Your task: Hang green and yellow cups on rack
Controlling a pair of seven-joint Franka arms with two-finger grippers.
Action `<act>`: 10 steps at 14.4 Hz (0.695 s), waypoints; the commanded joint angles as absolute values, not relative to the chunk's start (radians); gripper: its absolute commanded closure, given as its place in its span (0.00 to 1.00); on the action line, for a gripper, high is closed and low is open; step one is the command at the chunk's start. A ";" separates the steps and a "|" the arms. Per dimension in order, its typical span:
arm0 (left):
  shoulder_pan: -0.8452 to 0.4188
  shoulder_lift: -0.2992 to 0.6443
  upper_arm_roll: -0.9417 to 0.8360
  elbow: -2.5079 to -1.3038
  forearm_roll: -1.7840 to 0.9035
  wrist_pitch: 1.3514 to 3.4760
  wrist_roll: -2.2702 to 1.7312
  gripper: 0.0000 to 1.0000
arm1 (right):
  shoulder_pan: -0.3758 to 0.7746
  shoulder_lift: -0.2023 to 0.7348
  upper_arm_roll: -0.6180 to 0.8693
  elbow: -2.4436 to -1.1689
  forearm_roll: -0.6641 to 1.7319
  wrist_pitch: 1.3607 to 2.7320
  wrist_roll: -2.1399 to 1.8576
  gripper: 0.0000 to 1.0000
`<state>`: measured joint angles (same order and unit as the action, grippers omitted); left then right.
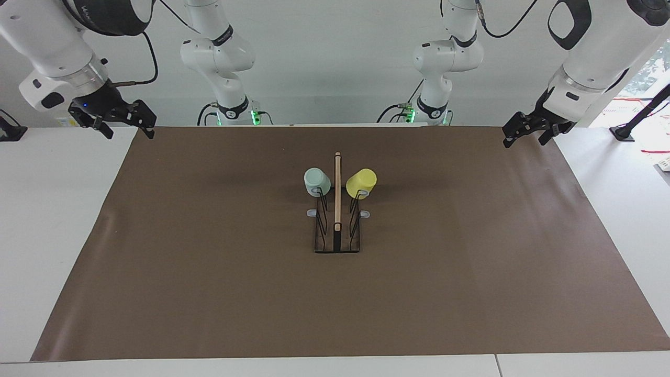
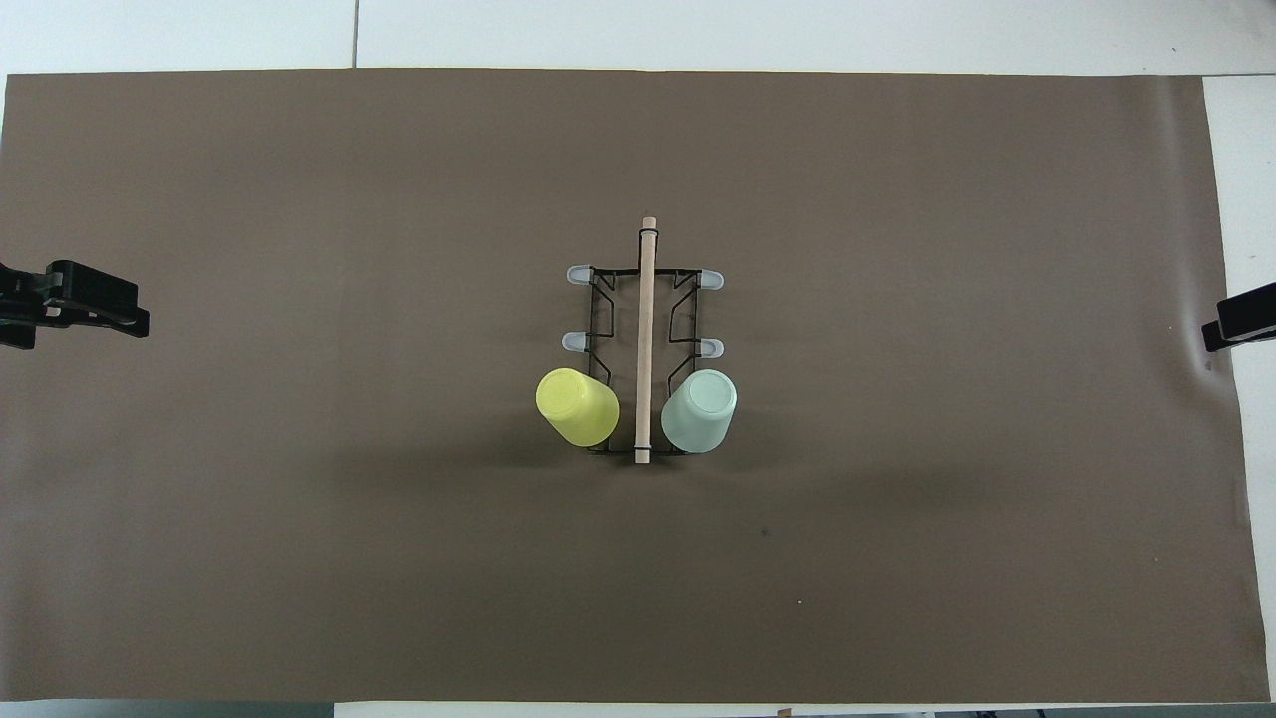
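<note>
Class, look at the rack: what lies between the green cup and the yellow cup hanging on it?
Only the rack's light wooden bar lies between the green cup and the yellow cup; the overhead view shows it plainly.

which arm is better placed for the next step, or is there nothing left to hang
Neither: the green cup and yellow cup already hang on the rack. The left gripper and right gripper, both open, hang over the mat's side edges.

A white table (image 1: 52,220) carries a brown mat (image 1: 209,283); the rack (image 1: 336,243) stands mid-mat.
</note>
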<state>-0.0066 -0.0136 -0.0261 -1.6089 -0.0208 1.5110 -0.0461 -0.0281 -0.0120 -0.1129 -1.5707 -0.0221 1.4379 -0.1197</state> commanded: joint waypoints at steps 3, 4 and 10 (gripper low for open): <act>-0.006 -0.028 -0.029 -1.624 -0.005 1.502 -0.044 0.00 | -0.028 0.000 -0.101 -1.552 -0.018 1.469 -0.040 0.00; -0.006 -0.028 -0.029 -1.624 -0.005 1.502 -0.044 0.00 | -0.028 0.002 -0.101 -1.554 -0.018 1.473 -0.040 0.00; -0.006 -0.028 -0.029 -1.624 -0.005 1.502 -0.044 0.00 | -0.026 0.000 -0.098 -1.554 -0.020 1.473 -0.044 0.00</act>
